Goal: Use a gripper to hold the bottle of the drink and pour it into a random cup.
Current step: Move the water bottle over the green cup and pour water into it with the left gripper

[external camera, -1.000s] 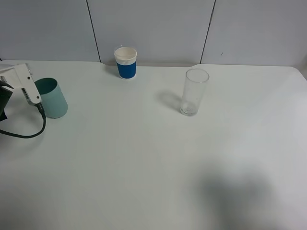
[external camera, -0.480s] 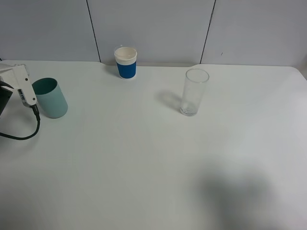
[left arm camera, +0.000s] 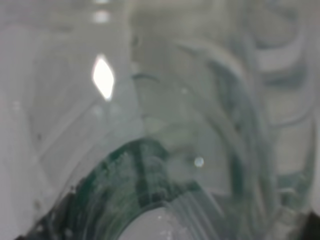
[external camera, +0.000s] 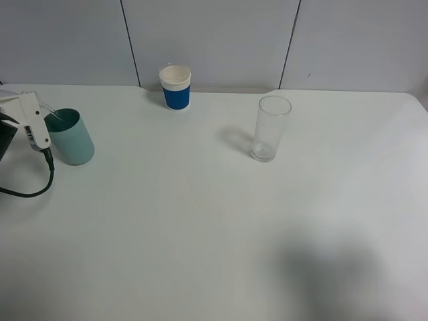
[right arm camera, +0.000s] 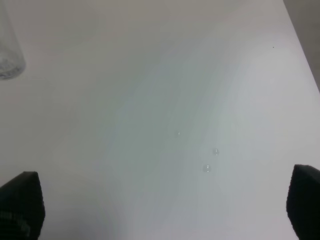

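My left gripper (external camera: 28,120) shows at the far left edge of the exterior high view as a white body with a black cable trailing below it. It is shut on the bottle of the drink (external camera: 51,110). A thin stream of clear drink shows, running into the teal-green cup (external camera: 72,139) right beside it. The left wrist view is filled by the blurred clear bottle (left arm camera: 165,125) with its dark green label (left arm camera: 115,190). My right gripper (right arm camera: 162,210) is open over bare table, with only its black fingertips (right arm camera: 20,205) showing.
A blue-and-white paper cup (external camera: 176,87) stands at the back of the white table (external camera: 200,227). A tall clear glass (external camera: 271,128) stands right of centre, and its base (right arm camera: 7,55) shows in the right wrist view. A few droplets (right arm camera: 210,160) lie on the table.
The left gripper barely moved. Clear drink has now begun to pour into the cup.
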